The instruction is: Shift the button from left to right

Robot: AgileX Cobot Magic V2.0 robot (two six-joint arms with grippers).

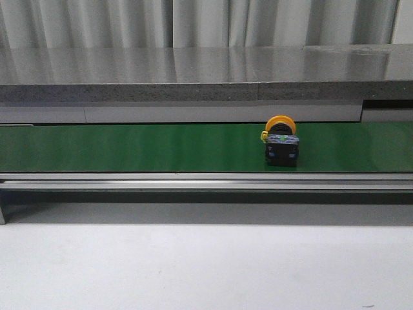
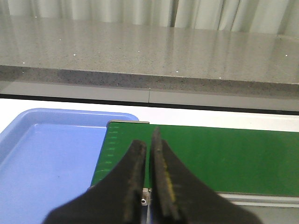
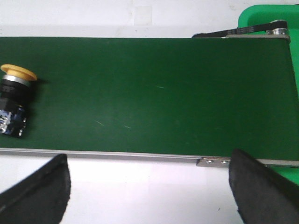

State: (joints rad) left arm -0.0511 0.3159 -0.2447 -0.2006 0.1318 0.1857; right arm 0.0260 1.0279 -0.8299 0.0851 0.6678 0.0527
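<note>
On the green belt (image 1: 129, 147), a bit right of the middle in the front view, the button (image 1: 281, 141) was lying on its side with the orange-yellow cap pointing toward the back and the black body toward the camera. Nothing was touching it, and neither arm showed up in the front view at all.

The left end effector (image 2: 148, 154) had its fingers pressed nearly together with nothing between them, hanging over the left end of the belt right by the blue tray (image 2: 42, 154). So it looked out of the job.

The right end effector (image 3: 149, 186) was spread wide and empty, looking down on the belt's right end, with a corner of the green bin (image 3: 268, 18) just past it. The button sat at the far edge of that view, well apart from the fingers.

My guess was the right arm should do the pickup and then the drop into the bin. To do it well, I'd keep the fingers wide, center over the black body instead of the round cap (flat sides should hold better, the cap could roll out), come down square to the belt, and only close once both fingers flanked the body. If the belt was moving, timing matters, and I couldn't tell from these shots.
</note>
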